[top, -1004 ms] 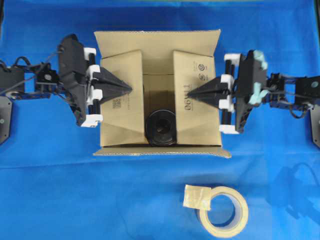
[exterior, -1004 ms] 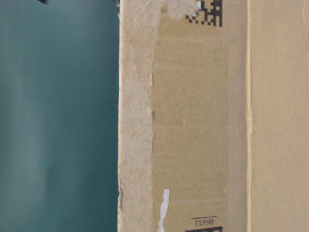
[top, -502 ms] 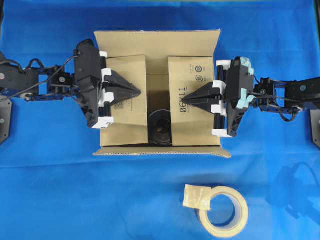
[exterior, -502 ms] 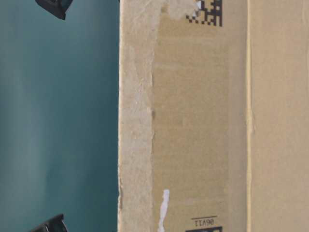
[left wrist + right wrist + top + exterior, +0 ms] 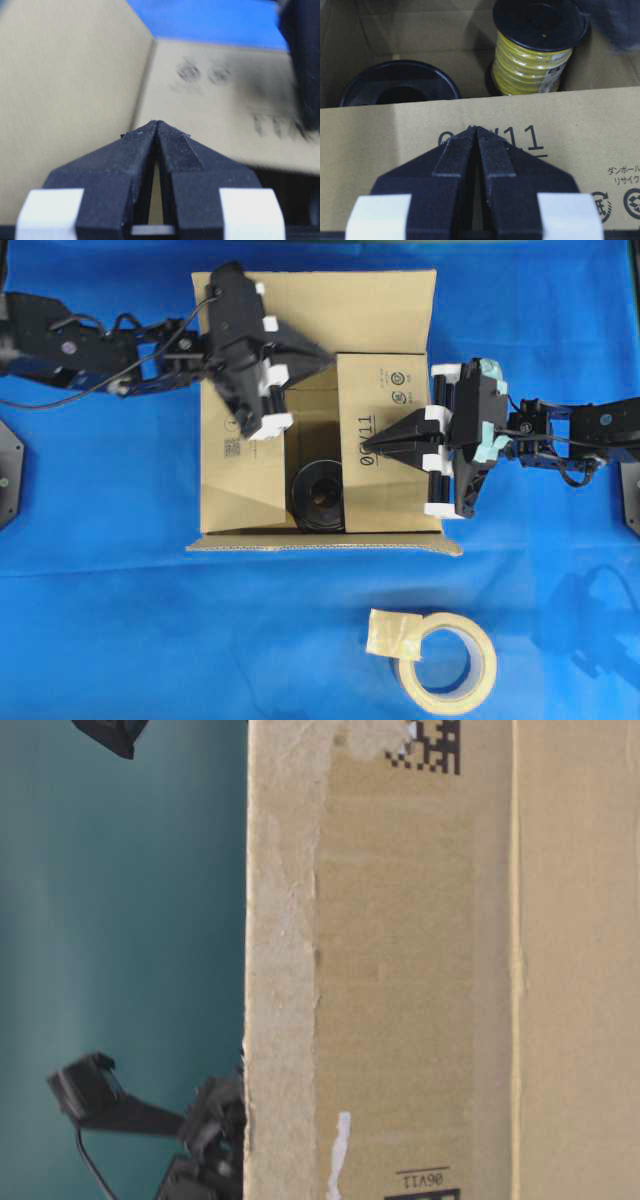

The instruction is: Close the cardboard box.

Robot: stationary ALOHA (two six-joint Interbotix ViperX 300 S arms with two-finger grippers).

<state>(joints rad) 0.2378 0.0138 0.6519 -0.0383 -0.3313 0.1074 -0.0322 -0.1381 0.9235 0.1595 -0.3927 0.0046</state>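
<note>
Your large brown corrugated cardboard box (image 5: 315, 405) sits toward the far edge of the blue-covered tabletop (image 5: 150, 620), roughly midway between its left and right edges, and its top is not shut: there is a gap between the side flaps. Your left gripper (image 5: 322, 357) is over the middle of the box's far side, fingertips pressed together with nothing between them, as the left wrist view confirms (image 5: 157, 131); the flap on that side slopes down beneath the arm. Your right gripper (image 5: 372, 448) has its fingers closed to a point too, holding nothing, tip on the right flap at the printed "11" marking (image 5: 476, 135). That right flap lies about level over the opening. Through the gap you can see a black round spool (image 5: 318, 495) by the near wall, and the right wrist camera also shows a black spool wound with yellow wire (image 5: 532, 50) standing inside. A beige tape roll (image 5: 447, 663) lies well apart from the box, near the tabletop's near edge, right of centre.
</note>
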